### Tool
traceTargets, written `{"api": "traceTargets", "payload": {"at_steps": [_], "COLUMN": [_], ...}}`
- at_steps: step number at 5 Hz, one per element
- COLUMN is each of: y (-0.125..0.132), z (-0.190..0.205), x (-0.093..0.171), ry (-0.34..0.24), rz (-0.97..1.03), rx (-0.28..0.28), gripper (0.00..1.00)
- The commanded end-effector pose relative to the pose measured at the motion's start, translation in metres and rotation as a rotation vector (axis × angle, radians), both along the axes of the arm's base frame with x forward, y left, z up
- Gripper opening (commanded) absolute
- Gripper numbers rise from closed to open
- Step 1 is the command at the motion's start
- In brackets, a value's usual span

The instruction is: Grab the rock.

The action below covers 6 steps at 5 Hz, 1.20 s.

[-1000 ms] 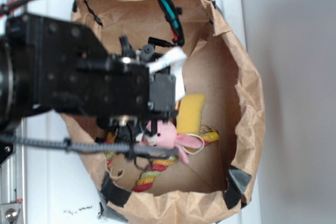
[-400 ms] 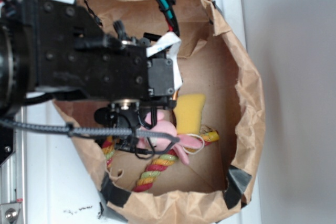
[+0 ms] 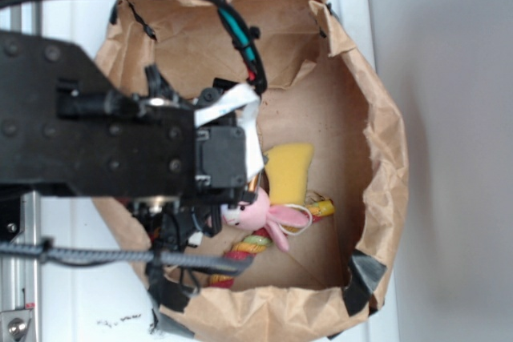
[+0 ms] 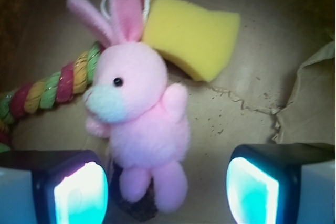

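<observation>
Looking down through the wrist camera, I am seeing the gripper (image 4: 168, 190) with its two fingers (image 4: 79, 190) spread wide and nothing between them but the lower half of the pink plush bunny (image 4: 139, 124) and a small dark rock. The bunny is lying on its back on the brown paper floor, ears pointing up-frame, feet toward the camera.

The rock (image 4: 137, 205) is showing only as a small, dark, rough lump at the bottom of the wrist view, tucked under the bunny's feet and touching them. It is sitting between the two fingers, nearer the finger on the picture's left, and most of it is being hidden by the plush. I am not finding it in the exterior view, where the arm is covering that spot.

The yellow sponge block (image 4: 191, 38) is lying just beside the bunny's ears, tilted, touching or nearly touching them. A twisted rope toy (image 4: 52, 87) in red, yellow and green is running off to the picture's left behind the bunny's head.

In the exterior view, the black arm (image 3: 104, 142) is reaching into the paper bag (image 3: 385, 158), hanging over the bag's left half. The bunny (image 3: 256, 212), sponge (image 3: 288, 170) and rope (image 3: 248, 244) are peeking out past it on the bag's floor.
</observation>
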State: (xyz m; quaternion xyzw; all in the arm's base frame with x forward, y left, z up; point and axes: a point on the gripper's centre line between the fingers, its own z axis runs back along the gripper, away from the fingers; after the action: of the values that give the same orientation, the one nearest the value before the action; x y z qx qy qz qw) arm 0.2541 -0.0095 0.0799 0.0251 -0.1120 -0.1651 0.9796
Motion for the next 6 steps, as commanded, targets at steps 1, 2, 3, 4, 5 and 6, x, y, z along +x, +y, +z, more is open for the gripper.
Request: {"api": "traceTargets", "payload": {"at_steps": [1,2,3,4,5,6], "y": [-0.026,-0.028,-0.005,0.014,0.03,0.031], "z": [0.022,0.025,0.011,0.002,0.002,0.005], "x": [-0.007,-0.005,0.004,0.004,0.0,-0.001], "ry": [-0.046,-0.056,0.01,0.098,0.194,0.241], "rz": [-0.078,-0.08,0.032,0.18,0.377,0.456], "rx": [-0.047,-0.045,-0.024,-0.037,-0.033,-0.026], "gripper": [1.0,1.0,1.0,1.0,1.0,1.0]}}
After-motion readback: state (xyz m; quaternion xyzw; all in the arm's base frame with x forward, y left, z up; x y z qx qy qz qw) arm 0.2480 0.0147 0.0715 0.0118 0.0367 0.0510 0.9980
